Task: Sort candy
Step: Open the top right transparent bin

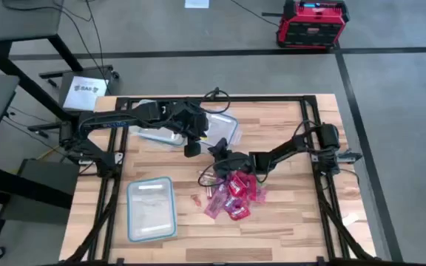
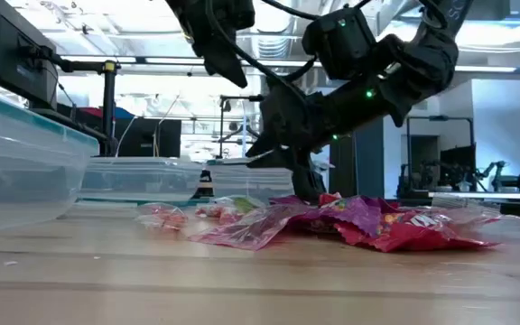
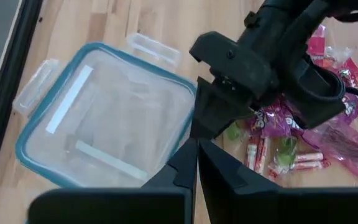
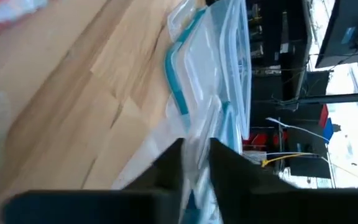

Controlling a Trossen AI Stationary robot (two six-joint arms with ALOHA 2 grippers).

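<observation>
The candy (image 1: 231, 193) lay heaped on the table right of the empty near container (image 1: 151, 209), unsorted, the right gripper (image 1: 218, 152) pressed together at its far edge, the left gripper (image 1: 191, 148) likewise pressed together nearby.

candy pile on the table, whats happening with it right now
Two robot arms are set up to sort it. The candy, mostly red and pink packets, lies heaped on the wooden table. The right gripper is low at the pile's far edge, its narrow-set fingers showing nothing between them. The left gripper hangs above the table beside it, fingers nearly together and empty. A lidded clear container lies to the left of the pile with nothing in it, and more clear containers lie farther back.
</observation>
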